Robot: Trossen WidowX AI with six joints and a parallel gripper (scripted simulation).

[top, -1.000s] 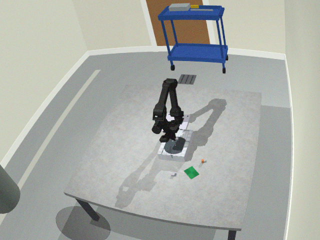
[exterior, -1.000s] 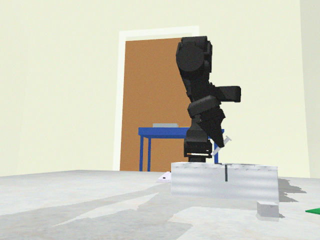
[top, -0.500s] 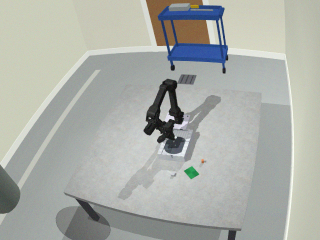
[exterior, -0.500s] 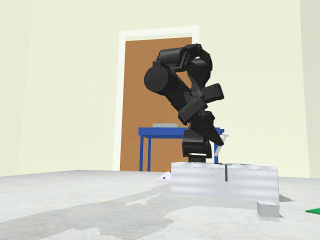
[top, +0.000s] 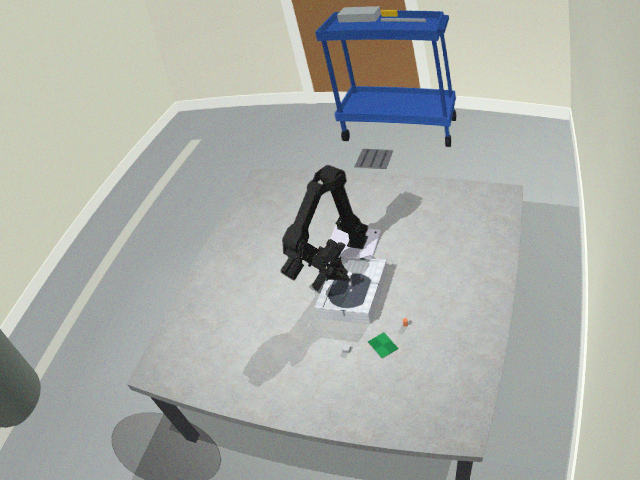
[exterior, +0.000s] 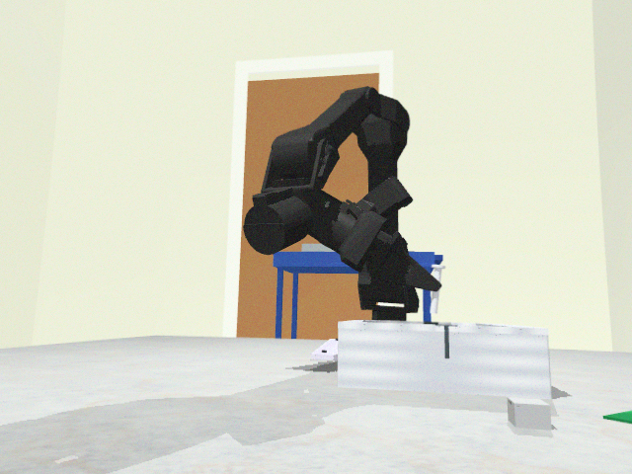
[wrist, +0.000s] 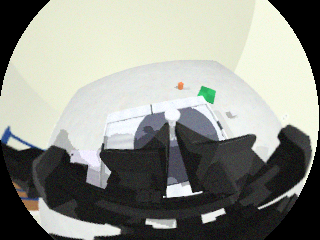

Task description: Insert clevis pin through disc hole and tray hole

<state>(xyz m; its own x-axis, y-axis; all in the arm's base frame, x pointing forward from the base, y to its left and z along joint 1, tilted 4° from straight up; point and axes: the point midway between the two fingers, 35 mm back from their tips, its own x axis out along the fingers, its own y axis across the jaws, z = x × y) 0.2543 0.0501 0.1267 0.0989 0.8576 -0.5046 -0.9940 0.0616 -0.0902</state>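
Observation:
My gripper (top: 348,279) (exterior: 437,286) (wrist: 171,126) is shut on the steel clevis pin (exterior: 434,296) (wrist: 172,115). The pin is nearly upright with a slight tilt, its head up above the fingertips. In the exterior view its lower end shows a little above the level of the tray top. The dark-looking disc (top: 356,295) (wrist: 200,121) lies flat inside the rimmed tray (top: 341,313) (exterior: 398,356) (wrist: 125,116). The fingers and pin hang over the disc. The disc's hole and the tray's pin hole cannot be made out clearly.
A pale plate (top: 373,249) (exterior: 325,350) (wrist: 85,159) lies behind the tray, near the arm's base. A small grey block (top: 346,349) (exterior: 528,414) (wrist: 230,114), a green square (top: 383,345) (wrist: 207,94) and an orange piece (top: 405,321) (wrist: 180,86) lie on the table in front.

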